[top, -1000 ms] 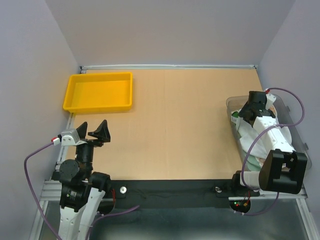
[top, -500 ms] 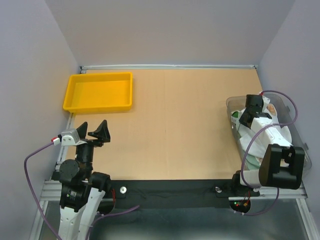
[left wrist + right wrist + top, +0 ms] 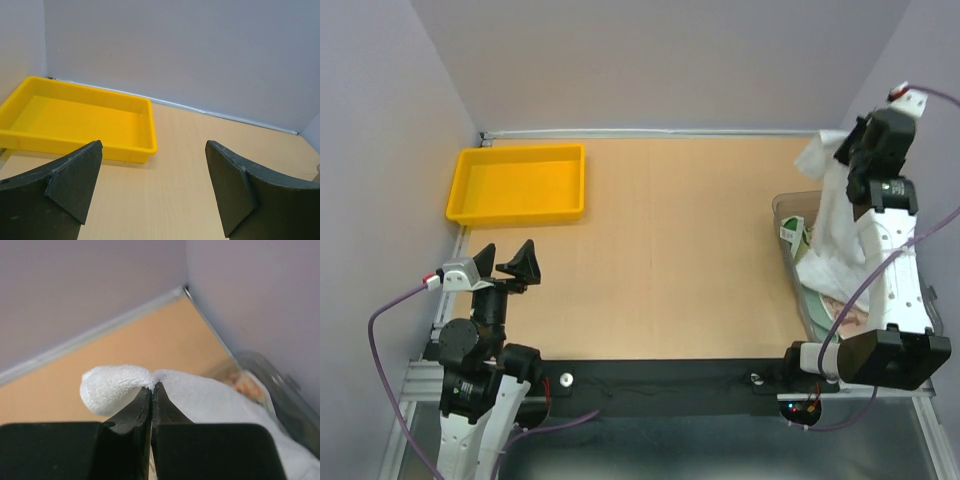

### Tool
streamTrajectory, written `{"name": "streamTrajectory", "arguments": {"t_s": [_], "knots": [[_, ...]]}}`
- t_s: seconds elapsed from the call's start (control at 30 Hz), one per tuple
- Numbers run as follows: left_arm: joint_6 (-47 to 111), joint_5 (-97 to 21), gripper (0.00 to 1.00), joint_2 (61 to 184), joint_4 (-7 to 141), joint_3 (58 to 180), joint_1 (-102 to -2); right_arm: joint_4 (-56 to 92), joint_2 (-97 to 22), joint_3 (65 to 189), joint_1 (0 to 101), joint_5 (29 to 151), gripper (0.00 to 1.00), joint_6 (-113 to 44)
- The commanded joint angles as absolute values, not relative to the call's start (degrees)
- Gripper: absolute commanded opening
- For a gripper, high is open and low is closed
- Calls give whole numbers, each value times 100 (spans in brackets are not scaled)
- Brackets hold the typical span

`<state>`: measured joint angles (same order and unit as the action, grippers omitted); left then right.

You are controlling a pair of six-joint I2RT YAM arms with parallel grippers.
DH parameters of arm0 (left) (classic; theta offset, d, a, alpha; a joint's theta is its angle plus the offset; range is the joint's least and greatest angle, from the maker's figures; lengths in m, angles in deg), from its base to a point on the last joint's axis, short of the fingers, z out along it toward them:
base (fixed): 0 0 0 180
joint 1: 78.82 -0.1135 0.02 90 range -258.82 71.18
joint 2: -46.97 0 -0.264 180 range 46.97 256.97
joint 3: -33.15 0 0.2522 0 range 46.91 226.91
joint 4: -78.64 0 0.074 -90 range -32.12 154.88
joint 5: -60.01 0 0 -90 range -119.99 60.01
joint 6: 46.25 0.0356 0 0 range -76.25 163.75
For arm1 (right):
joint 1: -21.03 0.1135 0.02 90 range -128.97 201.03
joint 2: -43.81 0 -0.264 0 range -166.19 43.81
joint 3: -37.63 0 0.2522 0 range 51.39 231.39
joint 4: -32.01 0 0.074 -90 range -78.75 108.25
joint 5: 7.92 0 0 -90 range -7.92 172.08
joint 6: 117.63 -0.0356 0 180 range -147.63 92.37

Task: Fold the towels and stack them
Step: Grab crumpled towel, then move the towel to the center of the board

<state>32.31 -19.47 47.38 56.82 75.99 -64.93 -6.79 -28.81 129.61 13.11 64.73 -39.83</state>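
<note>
- The right arm, along the right edge of the top view, stretches up from its base at the lower right; its wrist is high in the upper right corner and turned toward frame left.
- The right pincer (image 3: 842, 152) is closed on a bunched fold of the white towel (image 3: 832, 215). In the right wrist view the two fingertips (image 3: 150, 395) meet with a puff of white towel (image 3: 117, 382) squeezed out above them.
- The white towel hangs from that grip, and its lower part drapes into the clear bin (image 3: 783, 206) at mid-right of the frame.
- The left arm is folded over its base at the lower left, wrist raised. The left pincer (image 3: 508, 250) is wide open, holds nothing, and faces the yellow tray (image 3: 517, 213).
- In the left wrist view both dark fingers (image 3: 75, 180) sit low in the frame, with the tray (image 3: 75, 146) at upper left.
- Count: two arms, one yellow tray, one clear bin, one white towel lifted.
- More towels lie in the bin: a dark green one (image 3: 792, 233) at its left wall and a pale teal one (image 3: 820, 300) lower down. The draped white cloth hides the rest, so I cannot tell their full number.
- The tray sits on the tabletop (image 3: 680, 250) at upper left, well apart from the bin.
</note>
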Motion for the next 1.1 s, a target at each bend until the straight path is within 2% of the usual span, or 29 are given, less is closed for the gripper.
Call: {"name": "streamTrajectory", "arguments": {"t_s": [0.0,0.23,0.3,0.4,0.5,0.63,0.67,0.7,0.77,0.8,0.9,0.93,1.0,1.03,1.07], "knots": [[3286,-1997,95,3598,5864,7697,-6458,-188,-3167,14628,1303,7493,0,-3703],[3277,-2024,95,3713,5916,7688,-6467,4,-4784,17792,1338,10111,0,-4475],[3277,-2032,95,3783,5890,7706,-6476,128,-5206,18835,1408,10465,0,-4878],[3277,-2024,95,3958,5855,7732,-6493,558,-5813,19587,1838,10888,0,-5109],[3268,-2059,95,4125,5837,7767,-6519,980,-5938,19607,2523,11125,1,-5188],[3259,-2111,95,4266,5811,7785,-6572,1034,-5386,18134,3533,11433,0,-4752],[3251,-2120,95,4284,5811,7785,-6598,1034,-5201,17703,4066,11451,0,-4619],[3259,-2129,95,4319,5820,7794,-6607,1042,-4982,16742,4350,11416,0,-4478],[3259,-2164,95,4328,5828,7794,-6625,1068,-4428,15849,5078,11372,0,-4257],[3259,-2173,95,4363,5846,7785,-6642,1112,-4130,14827,5309,11311,1,-4266],[3259,-2234,95,4425,5872,7776,-6660,1148,-3820,13040,6223,11135,3,-4309],[3268,-2261,95,4425,5873,7776,-6660,1157,-3706,12588,6416,11082,7,-4388],[3259,-2348,95,4460,5943,7741,-6660,1157,-3653,11893,6874,10985,22,-4502],[3251,-2418,95,4486,5978,7732,-6651,1157,-3635,11306,6988,10985,39,-4660],[3242,-2454,95,4512,5987,7741,-6660,1061,-3600,11135,7164,11124,46,-4687]]}}
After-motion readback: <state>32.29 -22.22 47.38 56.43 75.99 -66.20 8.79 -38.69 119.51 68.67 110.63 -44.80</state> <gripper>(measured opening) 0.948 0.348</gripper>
